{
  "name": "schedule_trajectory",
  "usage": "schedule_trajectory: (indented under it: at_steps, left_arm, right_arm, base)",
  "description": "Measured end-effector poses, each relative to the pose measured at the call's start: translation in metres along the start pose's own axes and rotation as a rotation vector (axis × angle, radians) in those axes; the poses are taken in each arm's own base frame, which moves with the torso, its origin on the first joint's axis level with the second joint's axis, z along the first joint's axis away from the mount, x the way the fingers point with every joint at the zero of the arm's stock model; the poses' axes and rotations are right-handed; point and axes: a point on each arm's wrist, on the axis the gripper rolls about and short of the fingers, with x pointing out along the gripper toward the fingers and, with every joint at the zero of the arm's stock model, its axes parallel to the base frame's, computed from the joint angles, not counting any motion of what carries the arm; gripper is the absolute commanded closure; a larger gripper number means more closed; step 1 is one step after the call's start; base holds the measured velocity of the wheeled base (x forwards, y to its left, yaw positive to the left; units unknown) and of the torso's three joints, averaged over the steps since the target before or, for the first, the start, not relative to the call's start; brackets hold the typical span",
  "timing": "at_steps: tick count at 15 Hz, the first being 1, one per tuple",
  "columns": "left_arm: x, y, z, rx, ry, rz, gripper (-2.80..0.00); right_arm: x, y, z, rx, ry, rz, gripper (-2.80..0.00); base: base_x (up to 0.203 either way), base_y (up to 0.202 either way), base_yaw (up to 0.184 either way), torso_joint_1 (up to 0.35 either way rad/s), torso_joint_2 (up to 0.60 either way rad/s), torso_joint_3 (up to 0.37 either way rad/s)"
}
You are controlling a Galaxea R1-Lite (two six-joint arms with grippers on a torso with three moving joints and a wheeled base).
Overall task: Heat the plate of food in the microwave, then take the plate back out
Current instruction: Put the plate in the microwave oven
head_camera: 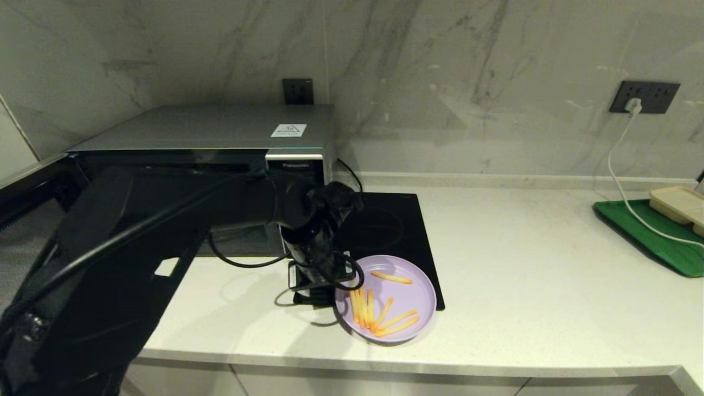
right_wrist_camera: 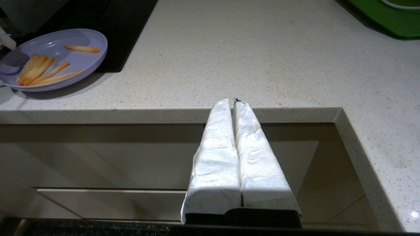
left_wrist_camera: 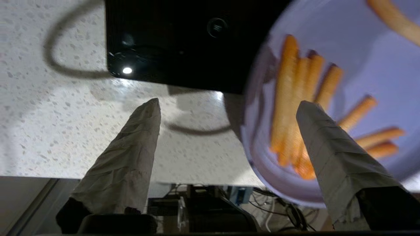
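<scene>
The lilac plate of food (head_camera: 419, 290) with several orange fries (head_camera: 383, 314) lies near the counter's front edge, its far side resting on the black cooktop. My left gripper (head_camera: 325, 286) reaches down at the plate's left rim. In the left wrist view it (left_wrist_camera: 228, 103) is open: one finger (left_wrist_camera: 328, 147) hangs over the fries and the other finger (left_wrist_camera: 137, 141) over the bare counter, with the plate (left_wrist_camera: 361, 59) rim between them, untouched. The silver microwave (head_camera: 220, 126) stands behind at the left, its front mostly hidden by my arm. My right gripper (right_wrist_camera: 233, 102) is shut, parked above the level of the counter's edge.
A black induction cooktop (head_camera: 396, 220) lies right of the microwave. At the far right a green tray (head_camera: 654, 236) carries a beige tray (head_camera: 679, 203). A white cable (head_camera: 620, 176) runs from the wall socket (head_camera: 646, 97) across it. The counter's front edge (head_camera: 385, 363) is close to the plate.
</scene>
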Motion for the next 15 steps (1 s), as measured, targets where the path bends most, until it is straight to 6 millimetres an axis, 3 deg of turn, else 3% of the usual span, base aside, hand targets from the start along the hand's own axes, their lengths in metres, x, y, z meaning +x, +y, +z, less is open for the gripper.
schedule_trajectory:
  at_steps: [3, 15]
  left_arm:
    - [0.013, 0.001, 0.0, 0.0, 0.007, 0.034, -2.8]
    - [0.03, -0.004, -0.007, 0.041, 0.013, 0.093, -2.8]
  right_arm:
    - [0.0, 0.0, 0.0, 0.0, 0.0, 0.0, 0.0]
    - [0.0, 0.0, 0.0, 0.0, 0.0, 0.0, 0.0]
  base:
    - [0.0, 0.0, 0.0, 0.0, 0.0, 0.0]
    - [0.0, 0.0, 0.0, 0.0, 0.0, 0.0]
